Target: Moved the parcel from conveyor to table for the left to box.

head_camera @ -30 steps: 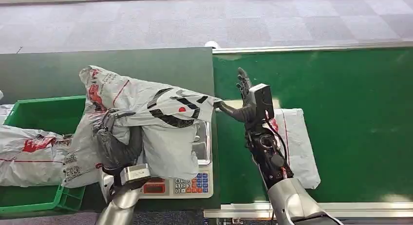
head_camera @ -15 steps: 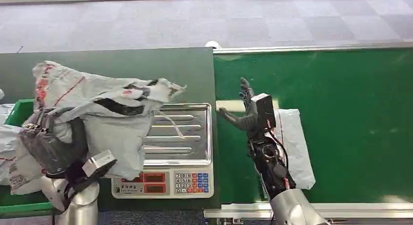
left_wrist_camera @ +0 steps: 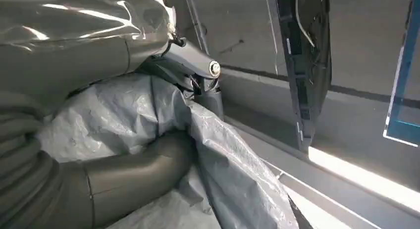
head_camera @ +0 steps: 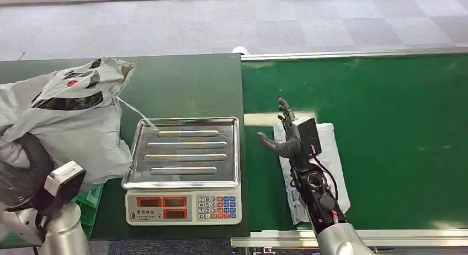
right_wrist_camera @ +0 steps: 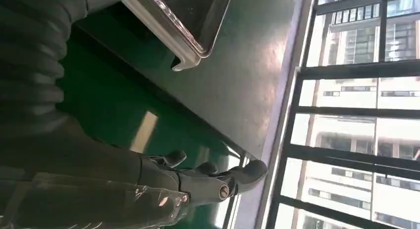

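Note:
A crumpled grey parcel bag (head_camera: 72,117) with black and red print hangs at the far left, off the scale and above the green box (head_camera: 91,197). My left hand (head_camera: 23,173) grips it from below; in the left wrist view the thumb (left_wrist_camera: 148,162) and fingers (left_wrist_camera: 194,75) wrap the grey plastic (left_wrist_camera: 124,115). My right hand (head_camera: 287,138) is open, fingers spread, over the conveyor (head_camera: 397,128) just right of the scale. Under it lies a white parcel (head_camera: 330,172) on the belt. The right wrist view shows the spread fingers (right_wrist_camera: 218,183) holding nothing.
A steel-topped weighing scale (head_camera: 185,155) with a keypad stands on the dark table (head_camera: 182,84) between my arms; its tray edge (right_wrist_camera: 188,30) is close to my right hand. Grey floor lies beyond the table and belt.
My left arm has swung the grey parcel leftward off the scale, baring the tray. My right hand has drawn back toward me, and the white parcel now lies under it.

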### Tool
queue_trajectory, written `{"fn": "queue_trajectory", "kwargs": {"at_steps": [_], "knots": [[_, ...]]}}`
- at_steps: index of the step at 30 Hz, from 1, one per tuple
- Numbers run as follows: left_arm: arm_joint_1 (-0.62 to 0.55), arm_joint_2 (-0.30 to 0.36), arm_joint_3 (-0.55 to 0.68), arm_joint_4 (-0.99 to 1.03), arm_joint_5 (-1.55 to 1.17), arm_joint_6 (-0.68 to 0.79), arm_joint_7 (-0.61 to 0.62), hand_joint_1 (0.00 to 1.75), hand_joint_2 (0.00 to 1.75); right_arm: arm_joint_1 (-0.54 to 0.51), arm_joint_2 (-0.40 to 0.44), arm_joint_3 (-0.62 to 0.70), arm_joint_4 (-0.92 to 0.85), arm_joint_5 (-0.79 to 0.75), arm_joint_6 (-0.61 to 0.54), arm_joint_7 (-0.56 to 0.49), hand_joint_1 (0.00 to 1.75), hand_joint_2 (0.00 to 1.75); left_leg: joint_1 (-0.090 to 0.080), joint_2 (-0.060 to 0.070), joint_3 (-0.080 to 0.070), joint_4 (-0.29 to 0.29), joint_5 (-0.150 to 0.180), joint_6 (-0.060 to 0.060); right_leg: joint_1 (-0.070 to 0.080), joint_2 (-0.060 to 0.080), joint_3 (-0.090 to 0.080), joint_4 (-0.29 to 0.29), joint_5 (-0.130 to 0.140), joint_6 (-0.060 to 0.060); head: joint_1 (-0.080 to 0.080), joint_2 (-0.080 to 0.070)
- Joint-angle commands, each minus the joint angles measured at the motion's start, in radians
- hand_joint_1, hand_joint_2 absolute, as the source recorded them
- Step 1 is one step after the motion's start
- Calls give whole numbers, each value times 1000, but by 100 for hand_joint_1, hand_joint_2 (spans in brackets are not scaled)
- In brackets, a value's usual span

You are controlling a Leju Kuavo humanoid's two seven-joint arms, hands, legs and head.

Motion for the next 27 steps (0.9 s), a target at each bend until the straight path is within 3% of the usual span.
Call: {"fn": "queue_trajectory", "kwargs": {"at_steps": [1,3,7,11,15,17,20,23,27], "knots": [[-94,-14,213,88,-244,15,-4,175,175,11,-25,30,-33,3,-1,18,0,175,1,0,1,0,-1,0,1,1,2,-1,0,-1,0,0],[-100,-14,235,110,-268,15,-4,175,175,13,-26,28,-35,0,2,23,0,175,0,-1,1,0,0,0,0,0,1,-1,0,0,0,0],[-174,-12,465,309,-506,15,22,175,175,27,-29,19,-65,18,4,42,0,175,1,0,4,-2,0,0,1,0,4,-2,0,-1,0,0],[-174,-12,465,309,-506,15,22,175,175,27,-29,19,-65,18,4,42,0,175,0,0,2,-1,0,0,0,1,2,-1,0,0,0,0],[-94,87,330,387,-605,15,318,175,175,26,-22,4,-77,39,7,63,0,175,1,0,3,-2,0,0,1,0,3,-3,0,-1,0,0],[-67,123,320,385,-573,15,384,175,175,33,-24,-2,-90,47,9,68,0,175,1,0,3,-2,0,0,1,1,4,-3,0,-1,0,0],[-102,114,479,362,-473,15,259,175,175,48,-29,-10,-107,50,9,71,0,175,0,2,2,-1,-1,-1,0,2,1,-1,0,-1,0,0],[-200,72,705,358,-396,15,25,175,175,66,-29,-17,-127,54,7,74,0,175,1,1,2,-1,-1,-1,1,3,1,-1,0,-1,0,0],[-210,60,733,343,-389,15,-4,175,175,68,-29,-17,-130,54,7,74,0,175,1,1,1,-1,-1,-1,1,2,0,-1,0,-1,0,0]]}}
